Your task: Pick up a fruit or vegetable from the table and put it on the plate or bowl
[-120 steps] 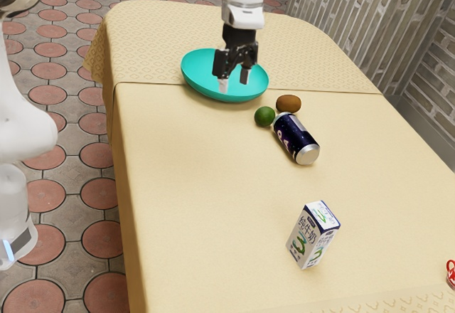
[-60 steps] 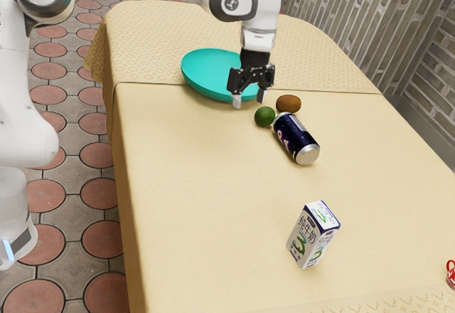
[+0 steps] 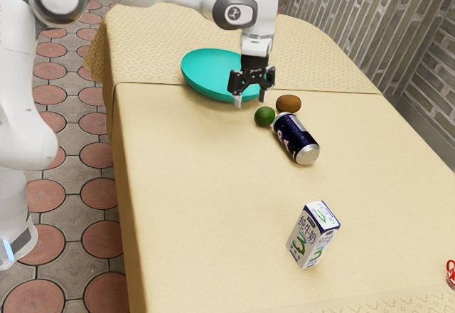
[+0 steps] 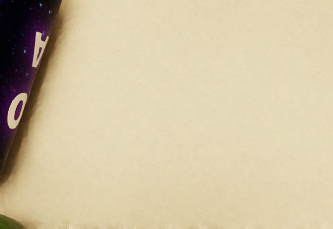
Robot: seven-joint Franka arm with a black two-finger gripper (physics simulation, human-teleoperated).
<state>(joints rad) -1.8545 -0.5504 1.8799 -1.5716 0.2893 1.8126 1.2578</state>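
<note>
The gripper point(image 3: 249, 101) is being held spread and empty over the plate's point(image 3: 202, 78) near rim; the lime point(image 3: 264, 116) is being left on the table point(image 3: 213, 206) just below it toward the exterior view's right, beside the can point(image 3: 296, 138) and kiwi point(image 3: 288, 103)

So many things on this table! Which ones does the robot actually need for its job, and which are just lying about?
For the job: green lime, brown kiwi, teal plate.
Just lying about: purple can, milk carton, small red thing.
</note>
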